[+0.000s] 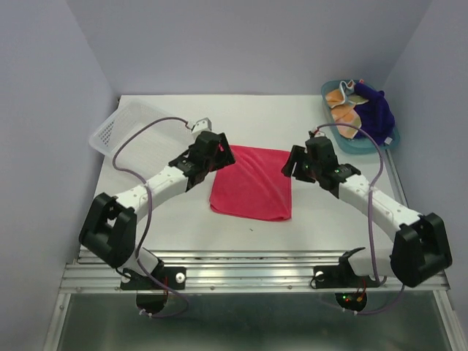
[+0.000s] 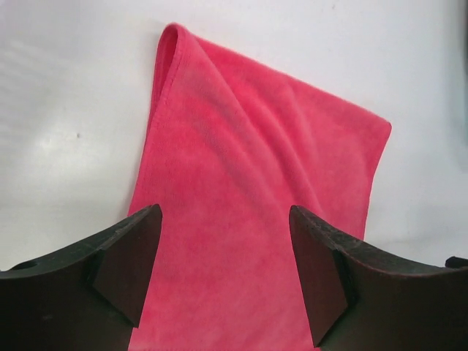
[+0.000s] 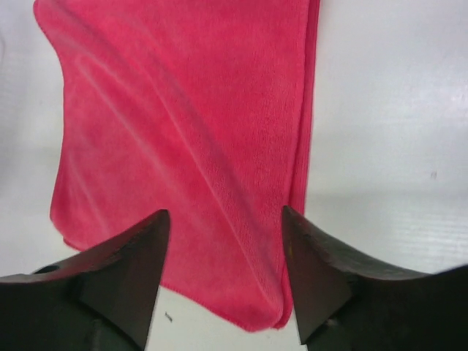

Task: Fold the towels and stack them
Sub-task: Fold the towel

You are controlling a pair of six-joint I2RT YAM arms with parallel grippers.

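A bright pink-red towel [image 1: 252,183] lies folded flat in the middle of the white table. My left gripper [image 1: 221,156] hovers open over its far left corner. In the left wrist view the towel [image 2: 256,146] spreads below the left gripper [image 2: 225,212], whose jaws hold nothing. My right gripper [image 1: 292,167] stands open over the far right corner. The right wrist view shows the towel [image 3: 183,110] with doubled layers along its edge under the right gripper [image 3: 225,212]. An orange towel [image 1: 344,110] and a dark purple-blue towel [image 1: 376,110] lie bunched in the tray.
The teal tray [image 1: 363,148] sits at the back right corner of the table. A white perforated basket [image 1: 121,128] stands upright at the back left edge. Purple walls close in the sides and back.
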